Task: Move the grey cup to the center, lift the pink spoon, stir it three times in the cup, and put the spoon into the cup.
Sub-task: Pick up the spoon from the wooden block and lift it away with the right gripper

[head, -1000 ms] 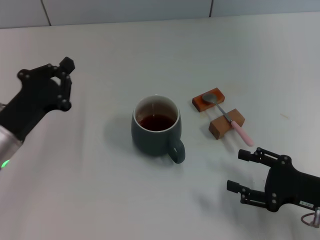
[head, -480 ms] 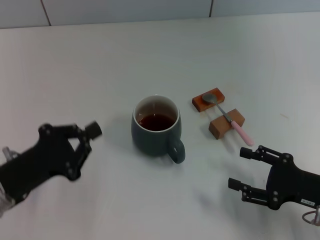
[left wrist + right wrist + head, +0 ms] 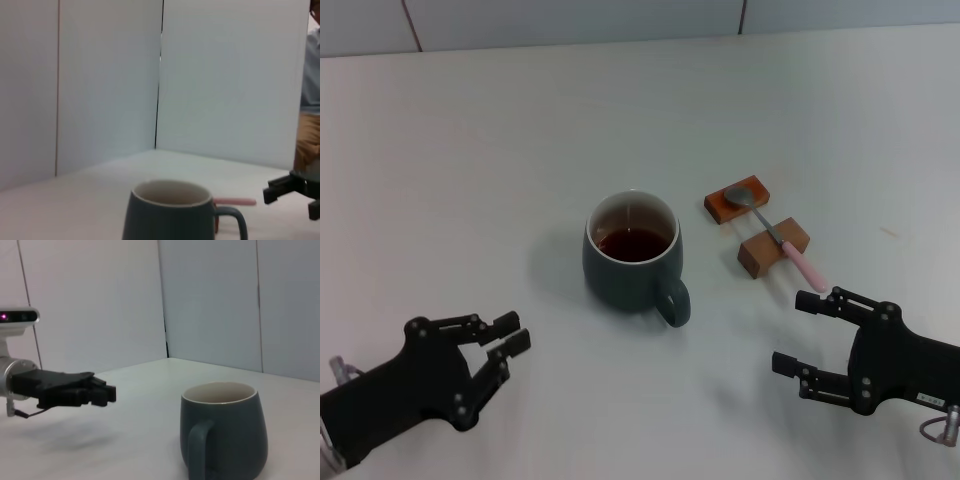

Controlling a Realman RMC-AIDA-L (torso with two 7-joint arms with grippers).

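The grey cup point(image 3: 632, 262) stands upright mid-table with dark liquid inside and its handle turned toward me and to the right; it also shows in the left wrist view point(image 3: 170, 212) and the right wrist view point(image 3: 225, 432). To the cup's right, the pink spoon point(image 3: 782, 243) lies across two brown blocks point(image 3: 737, 203), metal bowl on the far block and pink handle pointing toward my right gripper point(image 3: 792, 331). That gripper hovers open and empty just in front of the handle end. My left gripper point(image 3: 513, 332) sits low at the front left, clear of the cup, its fingertips nearly together and holding nothing.
The white table point(image 3: 520, 150) stretches bare behind and to the left of the cup, and pale wall panels point(image 3: 225, 75) close off the back. The nearer brown block point(image 3: 760, 255) lies to the right of the cup, beyond my right gripper.
My left arm has swung from the far left of the table down to the front left, ending nearer me. The right gripper has barely shifted. Cup and spoon have not moved.
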